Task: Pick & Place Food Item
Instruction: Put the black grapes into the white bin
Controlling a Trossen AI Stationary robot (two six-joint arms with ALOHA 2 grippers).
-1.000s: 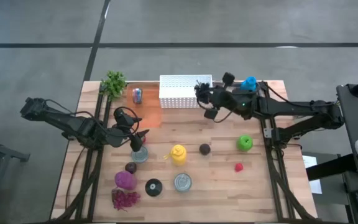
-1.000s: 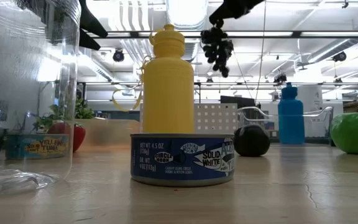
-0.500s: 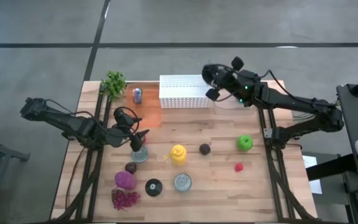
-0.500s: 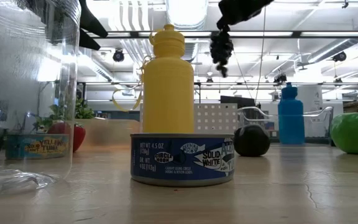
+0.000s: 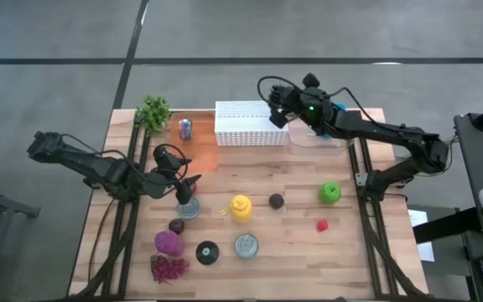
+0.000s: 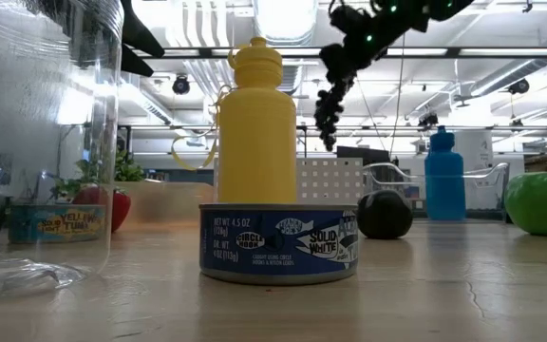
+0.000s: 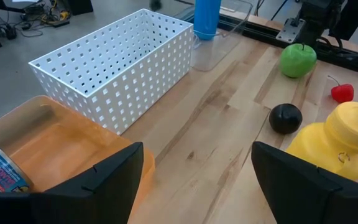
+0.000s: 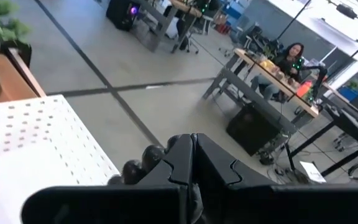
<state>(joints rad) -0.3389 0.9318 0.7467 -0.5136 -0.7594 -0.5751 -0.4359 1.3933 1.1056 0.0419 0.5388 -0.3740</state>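
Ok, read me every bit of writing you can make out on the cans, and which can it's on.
"NET WT. 4.5 OZ (128g)", "CIRCLE HOOK", "SOLID WHITE": blue tuna can in front of the yellow bottle.
"YELLOW TUNA", partly blurred: small can behind the clear glass.
Smaller print on both cans: too small to read.

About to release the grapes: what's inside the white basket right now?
The white basket shows only bare perforated walls and floor in the left wrist view. In the high view, the right gripper covers one end of it.

Dark grape bunch dangling above white basket
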